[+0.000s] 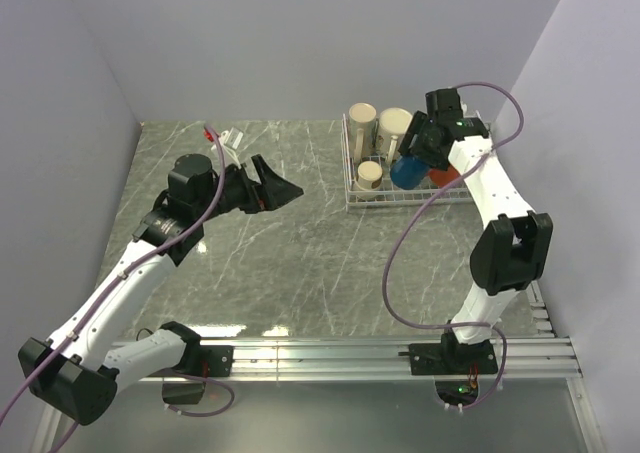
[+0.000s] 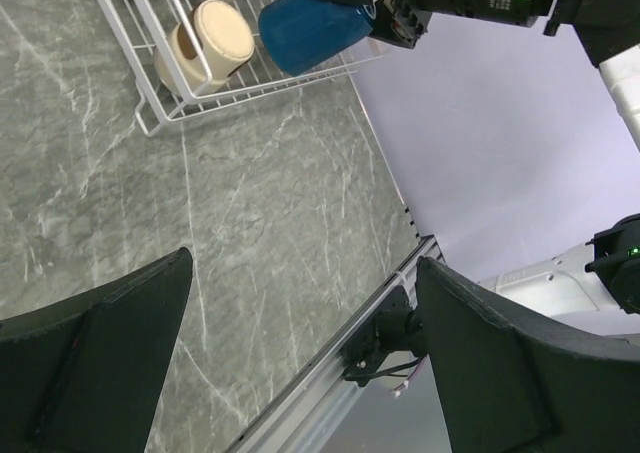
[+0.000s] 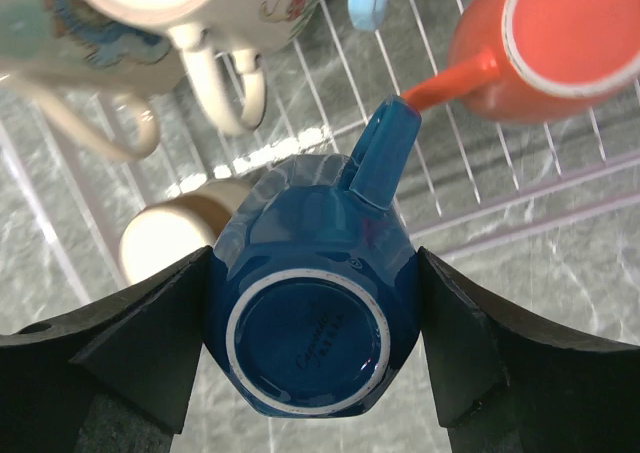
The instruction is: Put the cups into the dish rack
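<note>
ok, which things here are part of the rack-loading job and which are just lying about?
Job: dish rack; dark blue mug in the right fingers; in the rack, orange mug, small cream mug, two tall pale mugs.
Just there: purple cables, aluminium rail, table.

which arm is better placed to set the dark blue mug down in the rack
Right. The right tool grips the dark blue mug over the dish rack. The left tool is open and empty, away from the rack.
</note>
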